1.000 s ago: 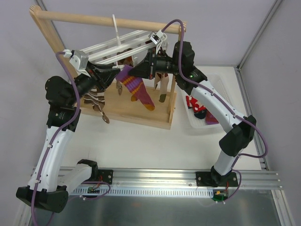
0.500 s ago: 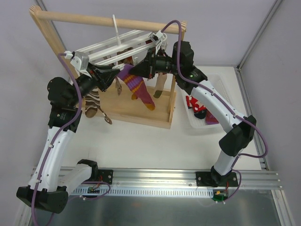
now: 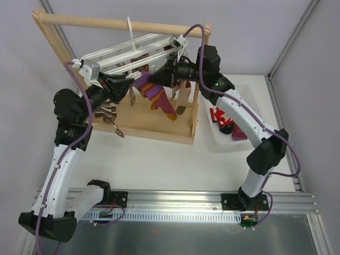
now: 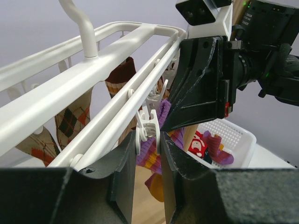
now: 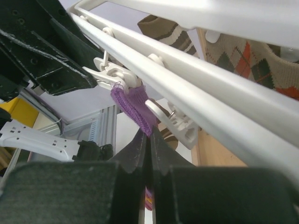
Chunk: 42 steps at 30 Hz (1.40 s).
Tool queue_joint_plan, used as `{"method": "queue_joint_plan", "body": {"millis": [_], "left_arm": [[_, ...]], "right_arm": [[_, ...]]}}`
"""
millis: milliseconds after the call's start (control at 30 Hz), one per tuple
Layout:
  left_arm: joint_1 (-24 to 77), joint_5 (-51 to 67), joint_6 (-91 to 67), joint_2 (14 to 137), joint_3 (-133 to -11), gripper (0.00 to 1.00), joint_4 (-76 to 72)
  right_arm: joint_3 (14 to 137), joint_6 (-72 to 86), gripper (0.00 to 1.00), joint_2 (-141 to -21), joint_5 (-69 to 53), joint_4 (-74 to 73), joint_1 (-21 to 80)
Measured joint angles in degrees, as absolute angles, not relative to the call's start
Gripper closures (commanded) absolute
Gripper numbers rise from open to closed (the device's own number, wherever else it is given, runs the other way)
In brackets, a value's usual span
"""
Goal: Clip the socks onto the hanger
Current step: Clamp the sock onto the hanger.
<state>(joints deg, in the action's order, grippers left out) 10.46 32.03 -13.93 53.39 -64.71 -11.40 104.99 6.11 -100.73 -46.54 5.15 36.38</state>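
Note:
The white hanger (image 3: 122, 53) hangs by its hook from the wooden bar. My left gripper (image 3: 129, 85) is under its near rail, and in the left wrist view its jaws (image 4: 147, 140) press on both sides of a white clip (image 4: 149, 126). My right gripper (image 3: 155, 78) is shut on the cuff of a magenta-purple sock with orange bands (image 3: 159, 102). In the right wrist view my right gripper (image 5: 149, 133) holds the purple cuff (image 5: 133, 105) up against that clip (image 5: 110, 72). A brown argyle sock (image 4: 70, 116) and a brown-white striped sock (image 3: 106, 112) hang clipped.
The wooden rack (image 3: 117, 24) with its base board (image 3: 154, 130) holds the hanger. A white plastic basket (image 4: 236, 135) at the right holds a red sock with white marks (image 4: 200, 144) and a purple one. The two arms meet close together under the hanger.
My right gripper has barely moved with the purple sock, keeping the cuff at the clip. The hanger and its hanging socks have shifted a little.

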Motion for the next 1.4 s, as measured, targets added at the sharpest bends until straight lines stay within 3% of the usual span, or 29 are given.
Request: {"method": "queue_joint_plan", "body": {"millis": [333, 900, 1400], "left_arm": [[10.5, 32.1, -11.9, 53.0, -64.7, 0.88, -11.2], [10.5, 34.3, -11.5, 53.9, -65.2, 0.88, -10.9], [10.5, 34.6, -16.4, 55.3, -67.6, 0.88, -9.1]], "right_arm": [[104.1, 12.0, 0.99, -102.1, -52.2, 12.4, 35.2], [102.2, 3.6, 0.99, -96.6, -39.2, -0.8, 34.9], [99.5, 3.5, 0.99, -93.5, -35.4, 1.6, 38.7]]}}
